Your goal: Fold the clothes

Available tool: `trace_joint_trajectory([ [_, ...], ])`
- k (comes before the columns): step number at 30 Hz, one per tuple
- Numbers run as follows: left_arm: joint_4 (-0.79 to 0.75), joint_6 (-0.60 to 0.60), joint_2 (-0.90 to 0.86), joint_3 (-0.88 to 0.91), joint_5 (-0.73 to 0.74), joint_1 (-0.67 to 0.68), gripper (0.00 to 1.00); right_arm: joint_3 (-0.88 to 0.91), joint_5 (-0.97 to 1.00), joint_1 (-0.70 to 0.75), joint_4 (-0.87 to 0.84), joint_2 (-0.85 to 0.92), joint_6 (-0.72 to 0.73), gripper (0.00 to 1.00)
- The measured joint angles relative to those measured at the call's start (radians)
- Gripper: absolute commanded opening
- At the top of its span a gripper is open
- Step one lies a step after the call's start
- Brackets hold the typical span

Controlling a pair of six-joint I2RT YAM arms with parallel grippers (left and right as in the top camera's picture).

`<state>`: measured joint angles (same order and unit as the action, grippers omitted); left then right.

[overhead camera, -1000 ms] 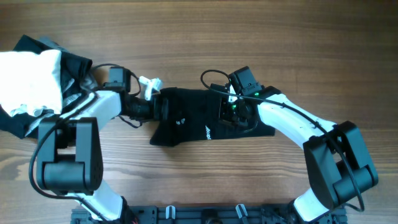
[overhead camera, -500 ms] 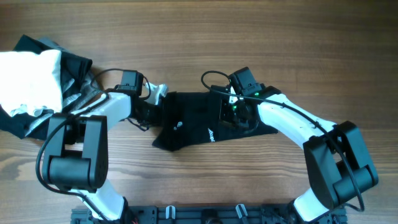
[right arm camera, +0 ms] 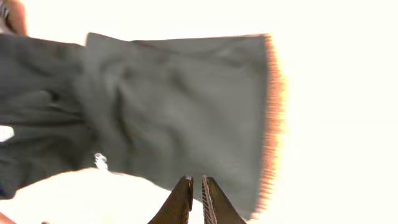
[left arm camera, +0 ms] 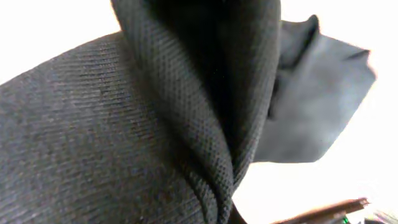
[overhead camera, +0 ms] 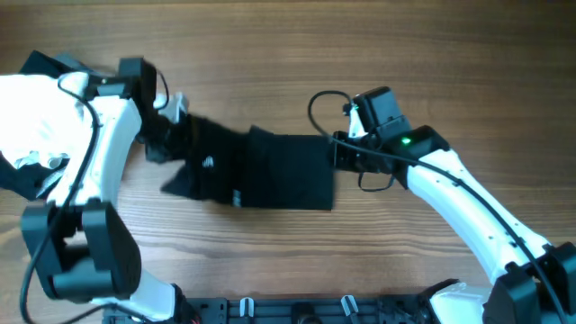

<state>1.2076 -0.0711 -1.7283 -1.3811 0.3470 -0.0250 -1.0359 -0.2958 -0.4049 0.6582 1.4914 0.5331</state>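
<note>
A black garment [overhead camera: 270, 171] with a small white mark [overhead camera: 209, 162] lies stretched across the middle of the table in the overhead view. My left gripper [overhead camera: 174, 135] is shut on its left end; black knit fabric [left arm camera: 137, 124] fills the left wrist view and hides the fingers. My right gripper [overhead camera: 338, 155] sits at the garment's right edge. In the right wrist view its fingertips [right arm camera: 197, 184] are pinched together on nothing, above the near edge of the black garment [right arm camera: 174, 106].
A pile of other clothes lies at the far left, a white piece [overhead camera: 36, 112] on top of black ones [overhead camera: 40, 63]. The wooden table [overhead camera: 378, 54] runs bare behind the arms. A dark rack [overhead camera: 297, 312] lines the front edge.
My left gripper has shut on the garment's left end and swung left and back with it. The right gripper has moved right, but the garment has been dragged left by the left one alone.
</note>
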Motion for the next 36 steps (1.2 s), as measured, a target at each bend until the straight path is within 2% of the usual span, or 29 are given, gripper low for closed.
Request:
trace_joint_trajectory([
  [7,-0.041,-0.057,0.021,-0.033,-0.03,0.217,0.04,0.0,0.016,0.108,0.024,0.002,0.0,0.11],
  [13,-0.119,-0.119,0.02,-0.032,-0.121,0.389,0.11,0.0,0.018,0.185,0.042,0.002,0.0,0.1],
  [21,-0.203,-0.182,-0.034,-0.033,-0.164,0.528,0.16,0.0,0.018,0.203,0.045,0.002,0.0,0.1],
  [23,-0.209,-0.193,-0.071,-0.033,-0.167,0.552,0.23,0.0,0.018,0.203,0.045,0.002,0.0,0.1],
  [24,-0.21,-0.198,-0.092,-0.033,-0.167,0.565,0.34,0.0,0.018,0.203,0.045,0.002,0.0,0.1],
  [26,-0.213,-0.206,-0.126,-0.033,-0.167,0.586,0.44,0.0,0.018,0.203,0.045,0.002,0.0,0.1],
  [28,-0.225,-0.225,-0.153,-0.033,-0.167,0.608,0.74,0.0,0.018,0.203,0.045,0.002,0.0,0.1],
  [31,-0.238,-0.228,-0.164,-0.033,-0.167,0.629,0.83,0.0,0.018,0.203,0.045,0.002,0.0,0.11],
  [34,-0.226,-0.237,-0.164,-0.035,-0.167,0.646,0.83,0.0,0.021,0.203,0.045,0.002,-0.001,0.15],
  [36,-0.166,-0.238,-0.165,-0.051,-0.167,0.643,0.78,0.0,0.02,0.203,0.043,0.002,-0.016,0.2],
])
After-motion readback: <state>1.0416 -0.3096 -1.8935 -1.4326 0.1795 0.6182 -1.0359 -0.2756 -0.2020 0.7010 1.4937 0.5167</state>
